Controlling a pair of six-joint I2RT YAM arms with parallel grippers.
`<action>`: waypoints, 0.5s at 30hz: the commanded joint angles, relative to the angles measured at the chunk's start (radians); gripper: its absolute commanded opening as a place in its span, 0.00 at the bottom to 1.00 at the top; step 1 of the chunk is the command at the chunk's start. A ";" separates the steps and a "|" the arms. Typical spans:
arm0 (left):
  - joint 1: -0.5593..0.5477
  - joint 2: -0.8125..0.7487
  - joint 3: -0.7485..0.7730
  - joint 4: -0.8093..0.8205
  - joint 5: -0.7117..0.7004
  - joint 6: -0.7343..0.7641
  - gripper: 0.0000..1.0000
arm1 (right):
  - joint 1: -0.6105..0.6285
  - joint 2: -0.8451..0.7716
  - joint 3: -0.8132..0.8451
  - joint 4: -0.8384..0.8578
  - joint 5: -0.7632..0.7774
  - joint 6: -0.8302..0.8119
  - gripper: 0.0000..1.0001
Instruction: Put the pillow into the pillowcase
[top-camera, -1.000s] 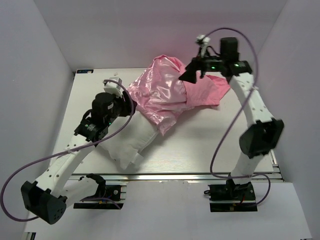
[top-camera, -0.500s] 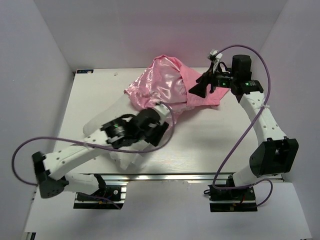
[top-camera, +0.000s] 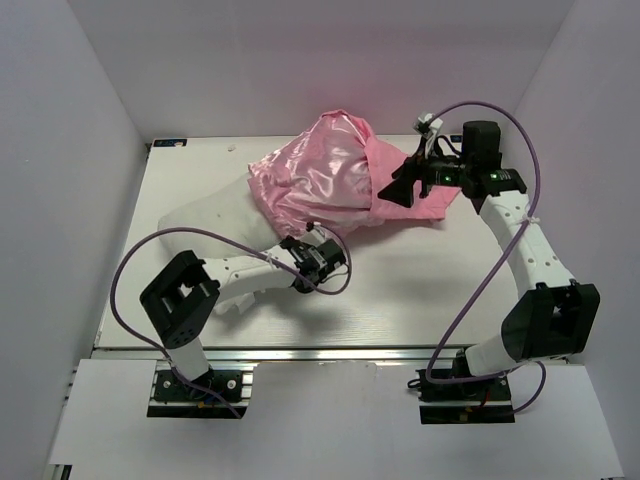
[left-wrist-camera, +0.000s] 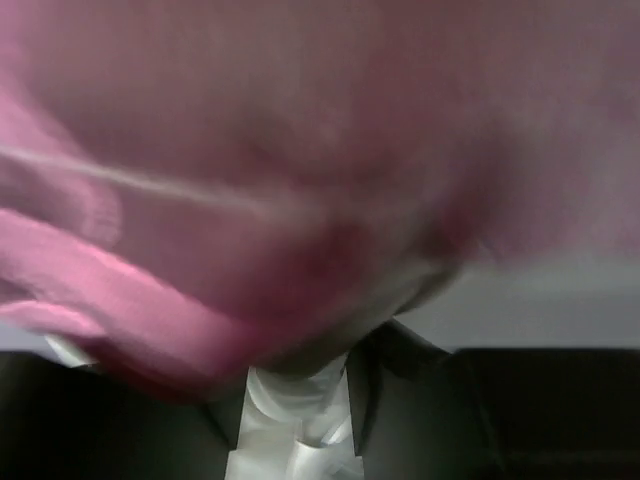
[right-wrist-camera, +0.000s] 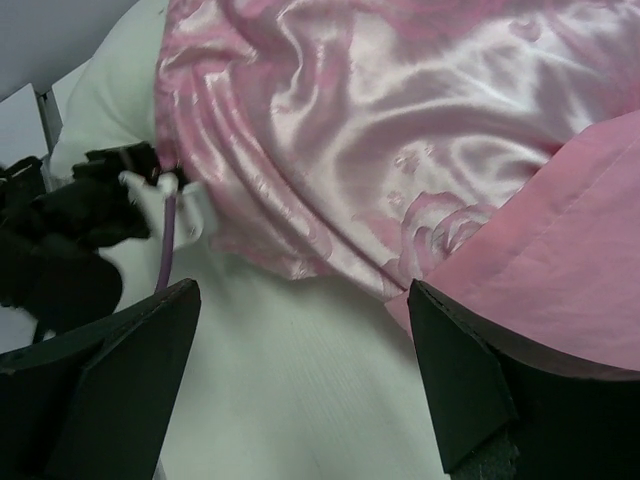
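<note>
**Item: pillow (top-camera: 205, 222) and case (top-camera: 318, 180) on table (top-camera: 430, 285), two arms attending**

Table. White top. The case lies toward its far middle.

Pillow. White and plump. Its right part lies beneath the case, which domes over it. Its left end sticks out bare to the left of the case. Whether it sits inside the case or only under it cannot be told.

Case. Pink satin, shiny and creased over the dome, with a rose pattern showing in the right wrist view. A flat matte pink flap spreads from its right side onto the table.

Right arm (top-camera: 525, 240). Raised, reaching in from the right of the case.

Left arm (top-camera: 240, 275). Folded low in front of the case, forearm across the pillow's near edge, wrist at the case's near hem.

Right gripper (top-camera: 400, 185). Above the matte flap at the right of the case, touching nothing. Jaws wide apart and empty.

Left gripper (top-camera: 312, 258). Close against the case's near hem. Its wrist view is filled with blurred pink cloth, with something white low between the dark fingers (left-wrist-camera: 440, 415). The jaws are partly open; whether they are closing cannot be told.

Cables (top-camera: 130, 290). Purple, one looping off each arm on the near side of the case.
</note>
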 joint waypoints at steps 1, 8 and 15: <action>0.086 -0.017 -0.008 0.296 -0.102 0.148 0.24 | -0.004 -0.056 -0.032 0.000 -0.037 -0.012 0.89; 0.172 -0.074 0.207 0.337 0.134 0.230 0.00 | -0.006 -0.105 -0.079 -0.009 -0.017 -0.031 0.89; 0.414 -0.175 0.671 0.257 0.921 -0.085 0.00 | -0.006 -0.151 -0.121 -0.012 -0.080 -0.035 0.88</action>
